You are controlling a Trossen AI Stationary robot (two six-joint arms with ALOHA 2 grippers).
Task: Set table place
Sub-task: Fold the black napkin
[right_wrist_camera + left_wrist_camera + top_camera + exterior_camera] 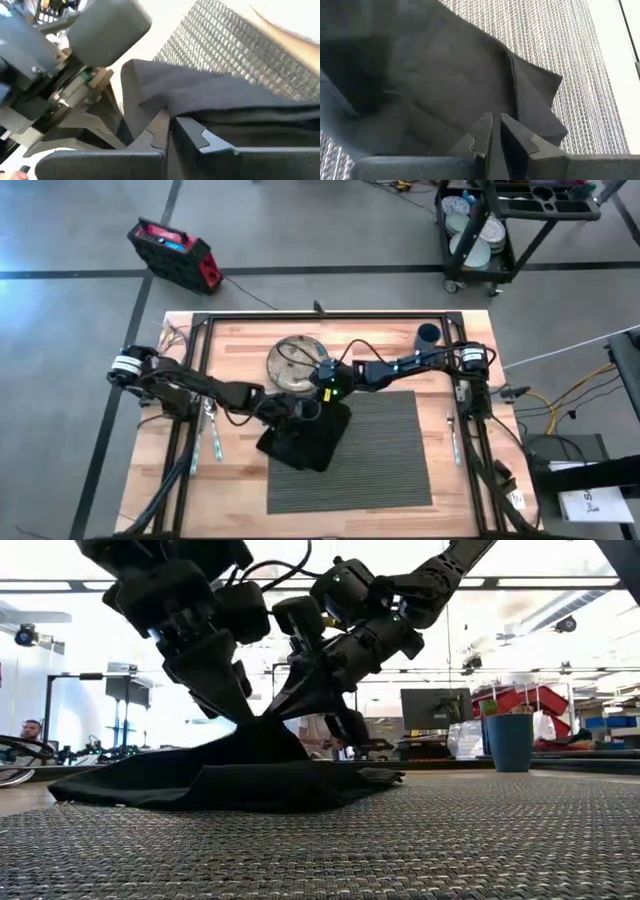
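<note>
Both pincers, left (312,412) and right (322,392), pinching the black napkin (305,438), lifting its edge over the placemat (380,450) corner.

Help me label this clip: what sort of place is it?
Probably a robotics lab or workshop: a concrete floor, a wheeled cart stacked with dishes, and monitors beyond the table.

Non-task items I see, overhead view.
A red toolbox (174,252) lies upper left on the floor; a dish cart (490,225) stands upper right; a dark cup (428,335) sits right of centre.
</note>
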